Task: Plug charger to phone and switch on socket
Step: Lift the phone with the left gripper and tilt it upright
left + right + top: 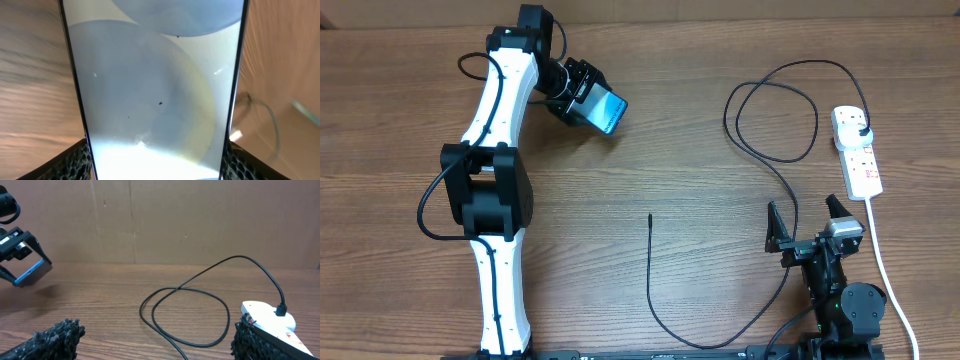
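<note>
My left gripper (588,95) at the table's back left is shut on the phone (605,109), its fingers (75,162) pressing both black edges. The phone's pale screen (155,90) fills the left wrist view; from the right wrist view the phone (31,273) hangs tilted above the wood. The charger's black plug (861,132) sits in the white socket (857,155) at the right. Its cable (770,110) loops, runs down to the front edge and ends in a free tip (650,217) mid-table. My right gripper (807,222) stands open near the front right, holding nothing, with the cable loop (185,315) ahead of it.
A thick white cord (885,270) runs from the socket toward the front right edge, passing beside my right arm. The socket (265,322) lies just past my right fingertip (250,340). A brown cardboard wall (175,220) backs the table.
</note>
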You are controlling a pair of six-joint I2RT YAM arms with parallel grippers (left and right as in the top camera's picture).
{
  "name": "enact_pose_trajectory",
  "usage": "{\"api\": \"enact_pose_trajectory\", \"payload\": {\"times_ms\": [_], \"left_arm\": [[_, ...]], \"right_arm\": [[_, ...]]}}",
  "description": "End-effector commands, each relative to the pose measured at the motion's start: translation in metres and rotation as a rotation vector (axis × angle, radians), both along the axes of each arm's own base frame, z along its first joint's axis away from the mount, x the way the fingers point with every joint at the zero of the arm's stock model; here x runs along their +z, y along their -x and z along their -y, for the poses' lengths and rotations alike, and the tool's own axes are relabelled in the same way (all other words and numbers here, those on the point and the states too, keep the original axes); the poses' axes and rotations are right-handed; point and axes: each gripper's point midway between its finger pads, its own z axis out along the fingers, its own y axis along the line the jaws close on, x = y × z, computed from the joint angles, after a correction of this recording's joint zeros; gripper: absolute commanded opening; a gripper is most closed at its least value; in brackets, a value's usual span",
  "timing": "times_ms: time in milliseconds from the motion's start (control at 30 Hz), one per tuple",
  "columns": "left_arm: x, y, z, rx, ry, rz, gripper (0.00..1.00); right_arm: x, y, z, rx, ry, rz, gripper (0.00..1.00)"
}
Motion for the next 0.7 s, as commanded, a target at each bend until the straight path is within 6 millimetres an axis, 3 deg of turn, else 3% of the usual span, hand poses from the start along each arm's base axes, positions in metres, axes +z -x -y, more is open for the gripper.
{"api": "enact_pose_trajectory", "payload": {"times_ms": [0, 333, 667], "left_arm": [[0.039, 0.003, 0.033, -0.087, 0.222, 0.052, 0.04], [0.086, 0.017, 0.061, -0.158, 0.544, 0.037, 0.04], [0.102, 0.022, 0.067, -0.169, 0.647, 0.011, 0.04]], "right_arm": [[-0.002, 0.0, -0.002, 0.01, 0.001, 0.002, 1.0], [-0.002, 0.0, -0.002, 0.01, 0.001, 0.003, 1.0], [-0.002, 0.0, -0.002, 0.01, 0.001, 0.003, 1.0]]}}
